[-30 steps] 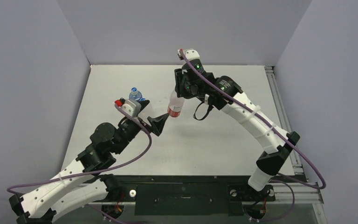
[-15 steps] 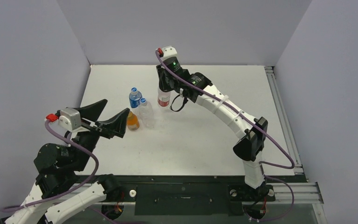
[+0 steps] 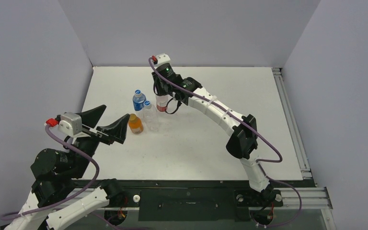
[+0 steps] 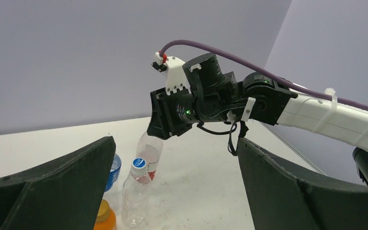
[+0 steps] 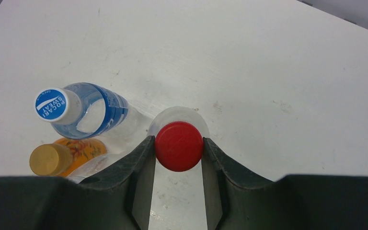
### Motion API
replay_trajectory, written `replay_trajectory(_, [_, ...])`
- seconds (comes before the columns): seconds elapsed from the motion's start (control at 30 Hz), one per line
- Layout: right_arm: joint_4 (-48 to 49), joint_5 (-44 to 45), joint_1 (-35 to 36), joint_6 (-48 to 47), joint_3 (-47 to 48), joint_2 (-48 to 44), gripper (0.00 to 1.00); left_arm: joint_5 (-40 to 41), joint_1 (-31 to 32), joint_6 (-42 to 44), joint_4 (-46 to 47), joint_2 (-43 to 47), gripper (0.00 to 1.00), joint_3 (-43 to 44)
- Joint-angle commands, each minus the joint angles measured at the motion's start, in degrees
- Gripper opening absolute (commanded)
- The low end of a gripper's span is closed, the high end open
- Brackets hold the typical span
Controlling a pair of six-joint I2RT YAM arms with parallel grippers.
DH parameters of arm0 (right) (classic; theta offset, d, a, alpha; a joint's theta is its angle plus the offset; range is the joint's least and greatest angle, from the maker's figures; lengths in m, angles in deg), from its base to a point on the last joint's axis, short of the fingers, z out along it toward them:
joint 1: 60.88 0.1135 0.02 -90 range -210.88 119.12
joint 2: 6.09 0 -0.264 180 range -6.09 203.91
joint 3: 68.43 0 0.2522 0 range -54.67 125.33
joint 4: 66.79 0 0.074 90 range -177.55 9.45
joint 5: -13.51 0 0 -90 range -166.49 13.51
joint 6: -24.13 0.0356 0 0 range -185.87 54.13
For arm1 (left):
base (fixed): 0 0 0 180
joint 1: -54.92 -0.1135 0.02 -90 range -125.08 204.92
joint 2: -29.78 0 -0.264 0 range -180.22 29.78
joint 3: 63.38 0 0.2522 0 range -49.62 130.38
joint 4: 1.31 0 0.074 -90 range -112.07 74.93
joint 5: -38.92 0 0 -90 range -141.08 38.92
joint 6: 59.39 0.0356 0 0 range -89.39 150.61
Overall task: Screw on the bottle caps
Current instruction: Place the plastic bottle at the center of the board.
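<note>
1. Your right gripper [image 3: 162, 94] is clamped on the red cap [image 5: 178, 146], holding its bottle [image 4: 149, 154] tilted, probably to stand it beside the other bottles [image 3: 149, 117].
2. Your left gripper [image 3: 114, 114] hangs wide open and empty, well apart.

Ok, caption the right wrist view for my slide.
Right gripper shut on the red cap, blue-capped bottle and orange bottle alongside.

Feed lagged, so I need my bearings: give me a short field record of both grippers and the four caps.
right gripper: shut on the red cap
red-cap bottle: tilted under that gripper, close to the other three bottles
left gripper: open, empty, set back from the bottles
blue-and-white caps: both on their bottles
gold cap: on the orange bottle
loose caps: none seen
</note>
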Motion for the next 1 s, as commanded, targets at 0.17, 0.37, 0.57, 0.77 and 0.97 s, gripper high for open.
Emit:
replay_trajectory(0.17, [2.59,-1.44,0.88,0.27,4.93,1.93,0.01,1.03,-0.16,2.19,-0.85,0.29,0.97,2.16])
replay_trajectory(0.37, [1.17,-1.25,1.23,0.16,5.27,2.38,0.02,1.23,-0.15,2.52,-0.71,0.2,0.97,2.01])
replay_trajectory(0.57, [0.41,-1.47,1.47,0.15,5.79,3.11,0.06,1.19,-0.15,2.62,-0.53,-0.02,0.96,1.73])
replay_trajectory(0.77, [-1.55,-0.06,1.82,-0.57,7.25,3.41,0.07,1.26,-0.2,2.7,-0.45,-0.07,0.97,1.57])
replay_trajectory(0.97, [-2.89,0.91,2.02,-0.95,7.6,3.37,0.07,1.26,-0.15,2.54,-0.33,0.01,0.96,1.21])
